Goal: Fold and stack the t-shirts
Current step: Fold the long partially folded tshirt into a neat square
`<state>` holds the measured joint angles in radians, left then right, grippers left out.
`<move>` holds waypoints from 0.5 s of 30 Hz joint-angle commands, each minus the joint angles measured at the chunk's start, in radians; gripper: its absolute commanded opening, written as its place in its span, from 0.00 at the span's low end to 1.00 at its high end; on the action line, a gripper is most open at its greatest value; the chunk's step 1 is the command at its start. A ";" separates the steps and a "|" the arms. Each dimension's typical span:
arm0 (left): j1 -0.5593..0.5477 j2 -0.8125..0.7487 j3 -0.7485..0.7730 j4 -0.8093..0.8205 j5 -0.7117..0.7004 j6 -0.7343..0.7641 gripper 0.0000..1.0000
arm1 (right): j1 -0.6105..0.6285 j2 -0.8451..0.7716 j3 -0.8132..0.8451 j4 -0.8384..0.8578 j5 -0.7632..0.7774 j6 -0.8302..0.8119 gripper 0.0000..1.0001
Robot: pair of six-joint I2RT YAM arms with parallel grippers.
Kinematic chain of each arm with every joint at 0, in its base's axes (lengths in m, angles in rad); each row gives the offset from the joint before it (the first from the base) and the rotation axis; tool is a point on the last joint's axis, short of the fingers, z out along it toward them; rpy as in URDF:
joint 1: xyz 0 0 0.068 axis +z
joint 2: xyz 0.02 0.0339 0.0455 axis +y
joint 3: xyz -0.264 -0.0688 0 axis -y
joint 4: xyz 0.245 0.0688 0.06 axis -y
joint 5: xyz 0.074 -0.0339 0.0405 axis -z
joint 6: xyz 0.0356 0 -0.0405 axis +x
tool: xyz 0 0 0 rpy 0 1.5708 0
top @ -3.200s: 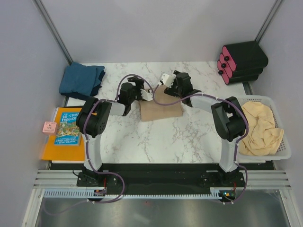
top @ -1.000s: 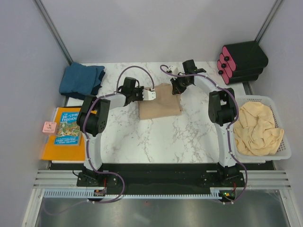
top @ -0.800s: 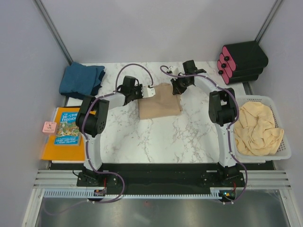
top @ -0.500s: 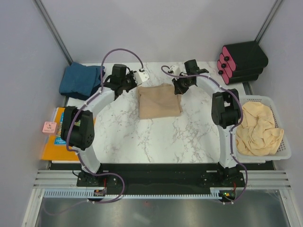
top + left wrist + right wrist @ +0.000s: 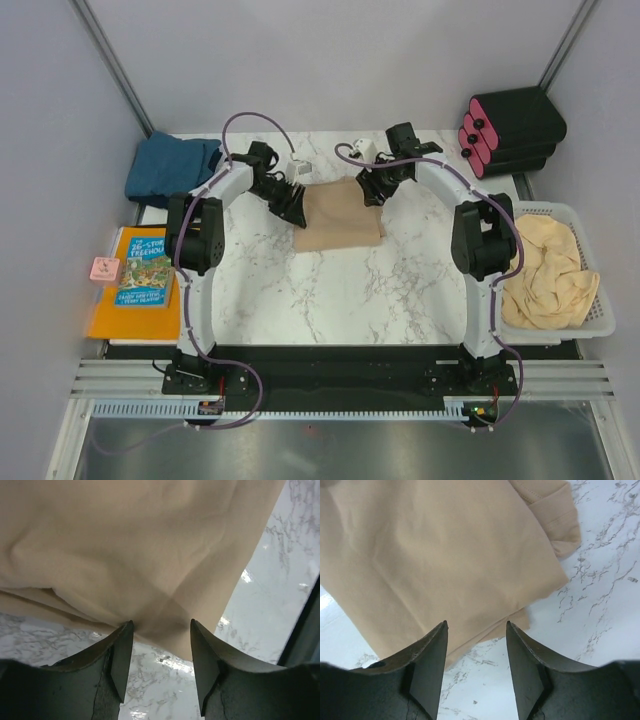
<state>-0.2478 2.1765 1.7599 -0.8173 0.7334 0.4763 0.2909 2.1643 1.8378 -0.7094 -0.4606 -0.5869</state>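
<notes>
A folded tan t-shirt point(image 5: 338, 213) lies flat on the marble table at the back middle. My left gripper point(image 5: 298, 204) is open at the shirt's left edge; in the left wrist view point(image 5: 157, 625) its jaws stand apart with their tips over the cloth's edge. My right gripper point(image 5: 368, 190) is open at the shirt's far right corner; in the right wrist view point(image 5: 476, 625) its jaws stand apart over the shirt's edge point(image 5: 445, 565). A folded dark teal-blue t-shirt point(image 5: 172, 167) lies at the back left. A crumpled pale beige t-shirt point(image 5: 547, 272) fills the white basket point(image 5: 600, 322) at the right.
An orange-and-blue picture book point(image 5: 138, 280) with a small pink object point(image 5: 103, 268) lies at the left edge. A black case with pink roll ends point(image 5: 510, 128) stands at the back right corner.
My left gripper swung away toward the teal shirt, then came back to the tan shirt's left edge. The right gripper has stayed at the shirt's far right corner.
</notes>
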 commanded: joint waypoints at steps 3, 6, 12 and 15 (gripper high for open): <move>0.123 0.072 0.105 -0.158 0.241 -0.160 0.55 | 0.017 -0.081 -0.034 -0.045 0.014 -0.074 0.61; 0.151 0.074 0.125 -0.137 0.239 -0.195 0.54 | 0.025 -0.069 -0.034 -0.050 0.017 -0.077 0.62; 0.166 0.036 0.095 -0.063 0.216 -0.271 0.61 | 0.039 -0.026 0.003 -0.053 0.019 -0.076 0.63; 0.166 0.049 0.044 -0.016 0.209 -0.318 0.85 | 0.047 0.005 0.032 -0.061 0.023 -0.086 0.69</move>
<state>-0.0715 2.2635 1.8458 -0.8944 0.9150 0.2699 0.3241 2.1372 1.8095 -0.7574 -0.4351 -0.6468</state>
